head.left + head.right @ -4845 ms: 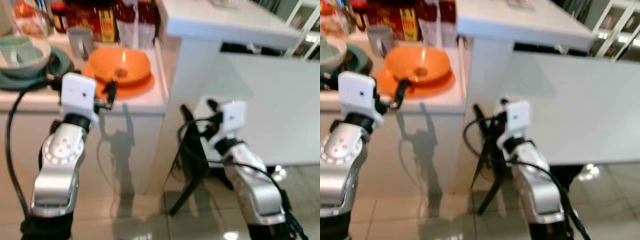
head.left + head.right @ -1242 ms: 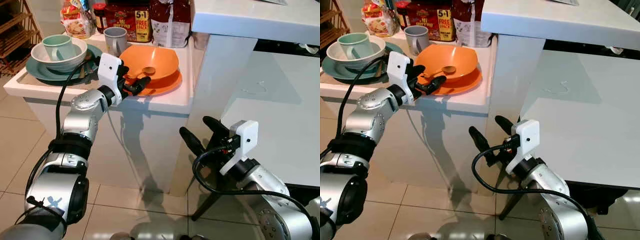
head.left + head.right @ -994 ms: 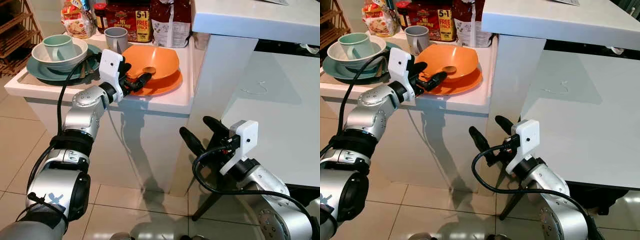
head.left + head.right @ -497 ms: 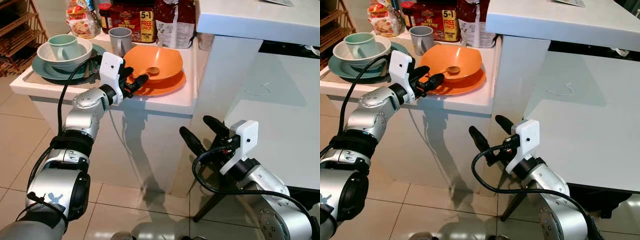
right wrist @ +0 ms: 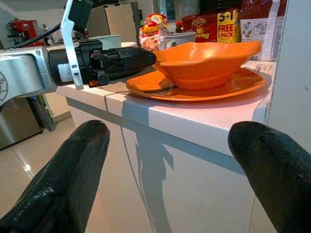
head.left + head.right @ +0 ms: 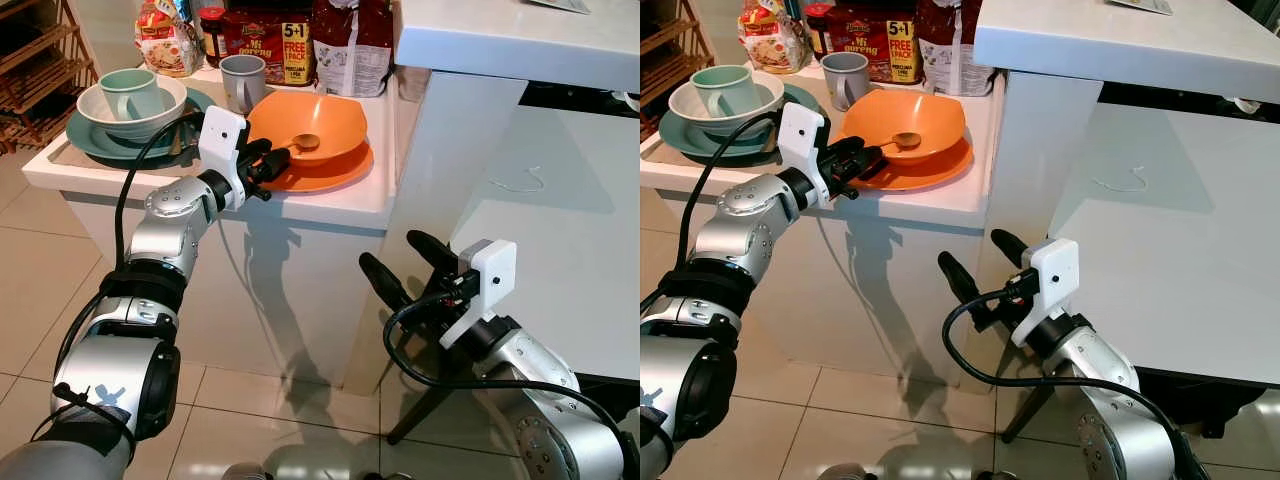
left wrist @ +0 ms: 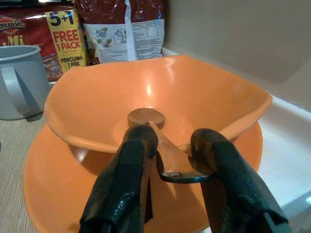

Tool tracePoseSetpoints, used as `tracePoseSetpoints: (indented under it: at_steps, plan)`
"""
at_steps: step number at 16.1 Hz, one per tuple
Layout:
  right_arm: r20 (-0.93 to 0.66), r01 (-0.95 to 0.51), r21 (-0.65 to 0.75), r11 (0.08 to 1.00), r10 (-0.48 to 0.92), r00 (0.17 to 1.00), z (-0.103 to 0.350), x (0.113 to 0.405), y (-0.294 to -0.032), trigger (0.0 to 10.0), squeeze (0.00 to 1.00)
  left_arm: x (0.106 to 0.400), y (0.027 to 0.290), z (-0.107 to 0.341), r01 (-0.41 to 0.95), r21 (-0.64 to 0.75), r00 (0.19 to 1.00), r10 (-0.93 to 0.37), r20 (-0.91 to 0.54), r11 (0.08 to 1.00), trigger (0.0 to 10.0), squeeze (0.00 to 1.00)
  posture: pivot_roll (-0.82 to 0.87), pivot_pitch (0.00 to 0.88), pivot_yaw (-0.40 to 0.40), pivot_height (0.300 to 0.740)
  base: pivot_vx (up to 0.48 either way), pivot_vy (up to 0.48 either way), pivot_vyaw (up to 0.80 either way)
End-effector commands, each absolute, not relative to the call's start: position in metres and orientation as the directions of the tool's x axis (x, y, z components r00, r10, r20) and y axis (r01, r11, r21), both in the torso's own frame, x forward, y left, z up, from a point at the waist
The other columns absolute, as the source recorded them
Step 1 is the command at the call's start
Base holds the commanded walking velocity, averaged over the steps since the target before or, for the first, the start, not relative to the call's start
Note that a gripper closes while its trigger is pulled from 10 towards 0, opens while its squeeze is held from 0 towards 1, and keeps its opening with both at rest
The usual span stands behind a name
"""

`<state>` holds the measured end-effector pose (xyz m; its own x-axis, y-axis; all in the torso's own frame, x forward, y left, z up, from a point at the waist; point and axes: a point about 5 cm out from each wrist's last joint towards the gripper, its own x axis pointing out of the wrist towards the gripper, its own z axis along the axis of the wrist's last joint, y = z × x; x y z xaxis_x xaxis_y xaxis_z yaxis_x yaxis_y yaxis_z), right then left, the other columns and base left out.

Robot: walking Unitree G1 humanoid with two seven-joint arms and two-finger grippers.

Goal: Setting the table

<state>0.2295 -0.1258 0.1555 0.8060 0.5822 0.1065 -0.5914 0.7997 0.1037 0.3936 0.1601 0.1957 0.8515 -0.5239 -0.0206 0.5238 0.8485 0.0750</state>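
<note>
On the counter point(image 6: 330, 200), the left hand point(image 7: 167, 165) pinches the wooden spoon point(image 7: 155, 127) handle jutting over the orange bowl point(image 7: 194, 97) rim.

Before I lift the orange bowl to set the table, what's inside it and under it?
Inside the orange bowl lies a wooden spoon, its handle between the left pincer fingers. Under the bowl is an orange plate; the plate's middle is covered.
</note>
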Motion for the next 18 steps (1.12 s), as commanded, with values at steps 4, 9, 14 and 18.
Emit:
tracePoseSetpoints:
  at_steps: [4,9,14,18]
  plan:
    - [0.112,-0.601,0.089,0.794,0.591,0.798,0.157,0.23,-0.124,10.0,0.0,0.397,0.16,0.206,0.518,0.102,0.854,-0.52,-0.004,0.849,0.0,0.0,0.08,0.0,0.006,0.74,0.0,0.0,0.0]
    - [0.111,-0.602,0.083,0.794,0.593,0.797,0.156,0.231,-0.123,10.0,0.0,0.399,0.165,0.208,0.478,0.101,0.877,-0.481,0.001,0.872,0.0,0.0,0.08,0.0,0.006,0.74,0.0,0.0,0.0]
    - [0.127,-0.585,0.067,0.808,0.575,0.808,0.158,0.232,-0.125,10.0,0.0,0.397,0.17,0.229,0.434,0.078,0.886,-0.441,0.143,0.898,0.0,0.0,0.07,0.0,0.018,0.74,0.0,0.0,0.0]
    - [0.179,-0.564,0.067,0.823,0.547,0.818,0.166,0.235,-0.122,10.0,0.0,0.371,0.171,0.251,0.415,0.041,0.861,-0.407,0.304,0.909,0.0,0.0,0.08,0.0,0.016,0.74,0.0,0.0,0.0]
